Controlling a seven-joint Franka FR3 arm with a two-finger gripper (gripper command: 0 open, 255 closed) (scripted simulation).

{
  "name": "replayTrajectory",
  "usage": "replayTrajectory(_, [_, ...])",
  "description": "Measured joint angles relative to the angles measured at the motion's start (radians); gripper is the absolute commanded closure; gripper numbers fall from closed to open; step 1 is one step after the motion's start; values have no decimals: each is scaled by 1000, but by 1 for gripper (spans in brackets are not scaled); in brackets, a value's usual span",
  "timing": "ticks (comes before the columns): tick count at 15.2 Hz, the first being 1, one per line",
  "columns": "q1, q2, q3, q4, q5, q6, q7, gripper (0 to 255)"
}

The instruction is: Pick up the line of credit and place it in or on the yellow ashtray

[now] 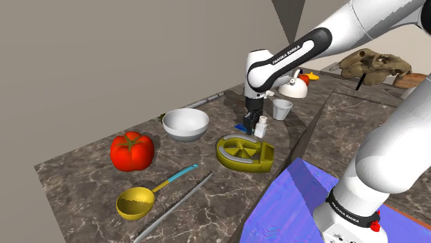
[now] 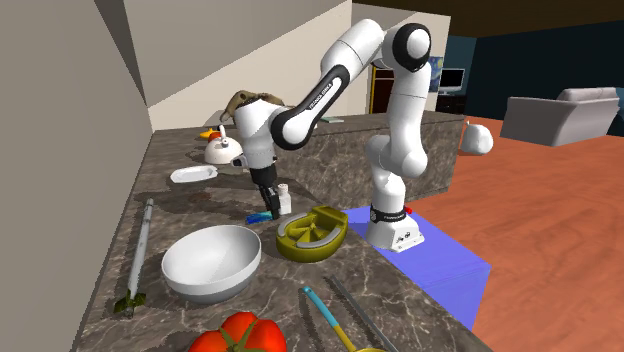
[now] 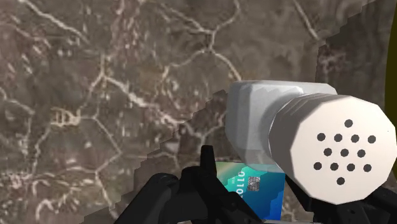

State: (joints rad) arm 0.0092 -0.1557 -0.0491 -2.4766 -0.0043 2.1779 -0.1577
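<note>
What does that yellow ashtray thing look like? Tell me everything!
The yellow ashtray is a dull, olive yellow, roundish dish with one squared end, a thick wall and raised ribs inside. It sits flat on the dark marbled counter, between the white bowl and the counter's edge, close by the white shaker. It looks empty.

White rounded arm (image 1: 387, 131), dark joints, FRANKA EMIKA lettering on a black band (image 1: 293, 52), red spot at base (image 1: 349, 219), all-black pincer (image 2: 268, 208).

blue-green card (image 3: 251, 188): flat on counter (image 1: 83, 172) | olive-yellow ashtray (image 1: 243, 153): upright, near card
</note>
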Motion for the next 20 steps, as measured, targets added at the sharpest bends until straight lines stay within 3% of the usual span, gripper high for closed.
replayTrajectory(6, [1, -3, 0, 2, 0, -7, 0, 255])
replayTrajectory(20, [1, -108, 3, 93, -3, -205, 4, 255])
